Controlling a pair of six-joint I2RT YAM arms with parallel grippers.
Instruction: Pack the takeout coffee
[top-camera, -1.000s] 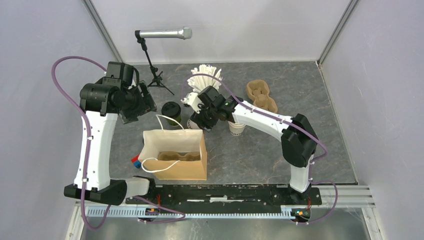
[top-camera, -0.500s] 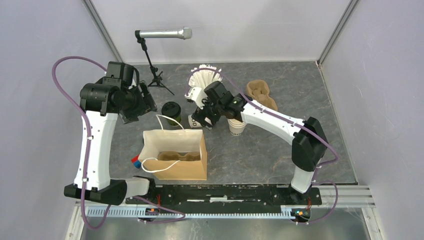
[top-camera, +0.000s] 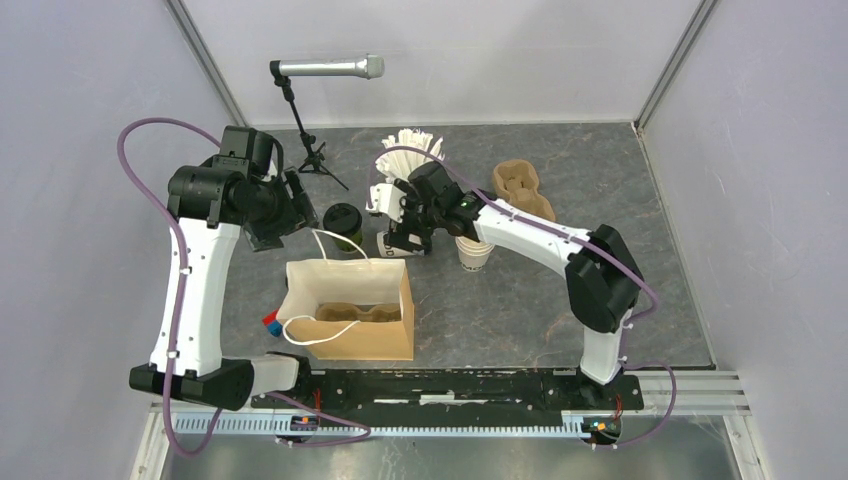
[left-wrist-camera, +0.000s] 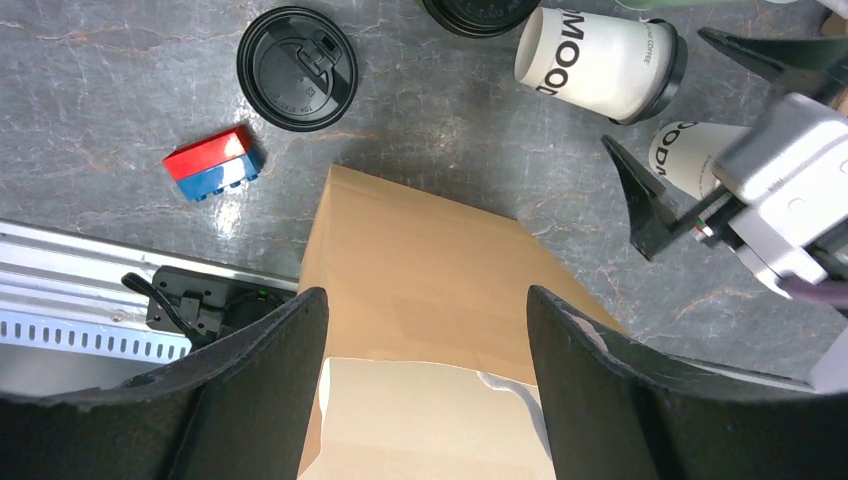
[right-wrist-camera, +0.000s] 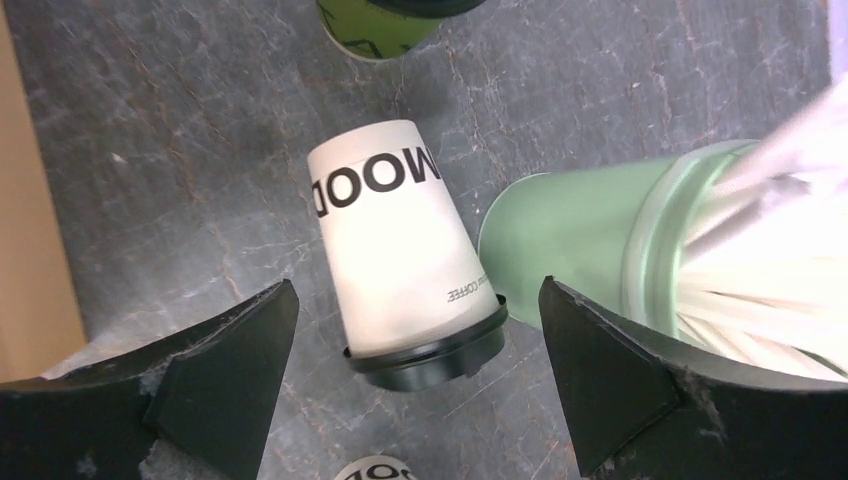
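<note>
A white takeout coffee cup (right-wrist-camera: 395, 250) printed MOOD lies on its side on the table, its black lid toward the right wrist camera. My right gripper (right-wrist-camera: 417, 283) hangs open over it, with a finger on each side and neither touching it. In the top view the same cup (top-camera: 388, 247) shows just below that gripper (top-camera: 400, 228). The olive-green coffee cup (top-camera: 343, 225) stands upright with its black lid on, left of the white one. My left gripper (left-wrist-camera: 425, 292) is open and empty above the brown paper bag (left-wrist-camera: 430, 260).
The bag (top-camera: 385, 335) stands open with a cardboard cup carrier (top-camera: 350, 313) inside. A mint-green cup (right-wrist-camera: 570, 230) of white sticks is beside the white cup. A stack of lidless cups (top-camera: 473, 255), spare carriers (top-camera: 522, 190), a loose black lid (left-wrist-camera: 297, 68), a red-and-blue brick (left-wrist-camera: 212, 162) and a microphone stand (top-camera: 310, 150) are around.
My right gripper's jaws have spread wider and the wrist has shifted slightly over the white cup. The left arm has stayed almost still.
</note>
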